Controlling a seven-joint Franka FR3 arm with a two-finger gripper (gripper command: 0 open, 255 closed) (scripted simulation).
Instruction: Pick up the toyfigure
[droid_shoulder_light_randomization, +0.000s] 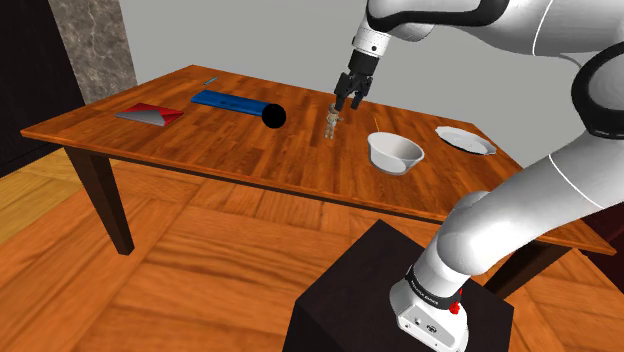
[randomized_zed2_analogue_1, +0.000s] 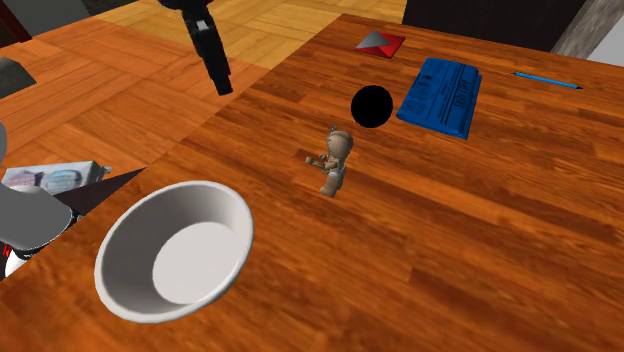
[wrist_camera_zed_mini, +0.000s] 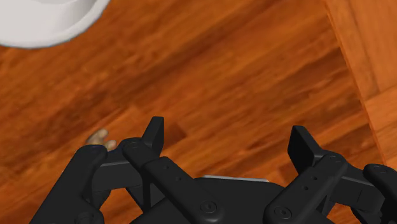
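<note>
Two fingers (wrist_camera_zed_mini: 154, 130) of the gripper (droid_shoulder_light_randomization: 349, 103) are standing apart, grasping nothing, hovering near the figure (randomized_zed2_analogue_1: 336, 160). It is standing outside their gap, so a descent now may be knocking it over.

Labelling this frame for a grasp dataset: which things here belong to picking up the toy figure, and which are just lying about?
Part of the job:
toy figure on the table
gripper, jaws apart, close above the figure

Just lying about:
white bowl
white plate
black ball
blue booklet
red item
blue pen
</note>
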